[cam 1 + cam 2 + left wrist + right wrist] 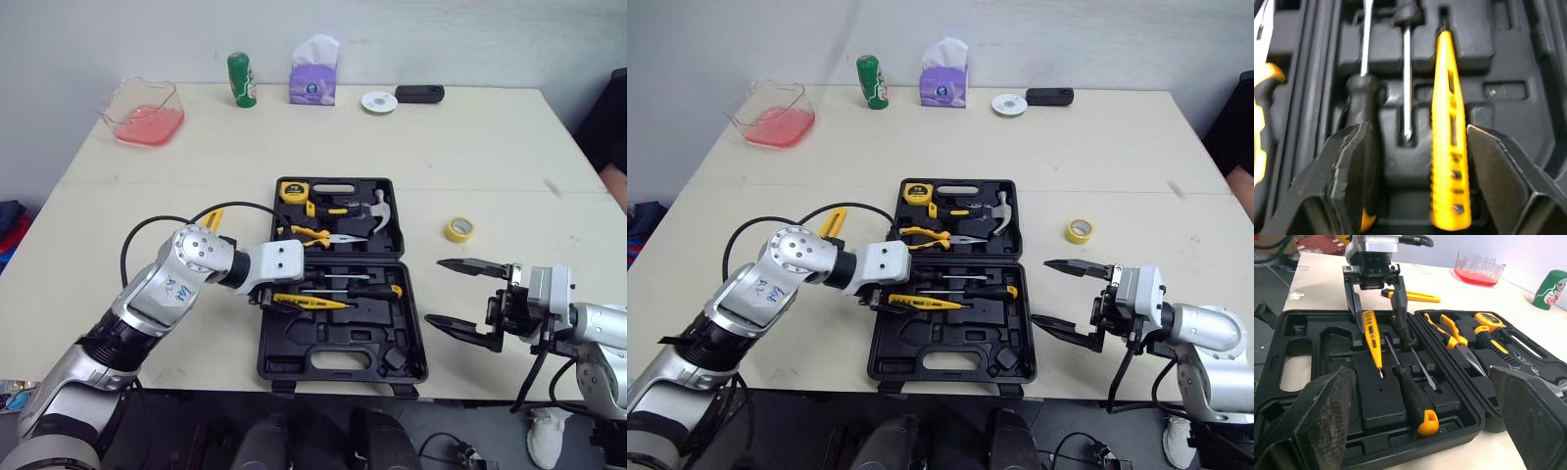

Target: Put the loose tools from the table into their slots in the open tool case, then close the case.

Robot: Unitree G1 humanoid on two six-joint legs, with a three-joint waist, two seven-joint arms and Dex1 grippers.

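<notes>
The table (490, 147) carried the open tool case (343, 343) near its front edge. The left gripper (266, 297) was reached in over the case's left rim, its jaws released and spread to either side of the yellow tester (1449, 147), which lay in the front half of the case among the screwdrivers. The right gripper (432, 291) was held just off the case's right side, jaws wide apart and empty. A utility knife (212, 218) lay on the table left of the case, and a tape roll (458, 229) lay to the case's right, near its back half.

The tester could not be confirmed as fully seated; if left proud of its slot, the lid would likely be blocked. One finger was placed close beside a black-handled screwdriver (1362, 95), which could be snagged and dislodged on withdrawal.
</notes>
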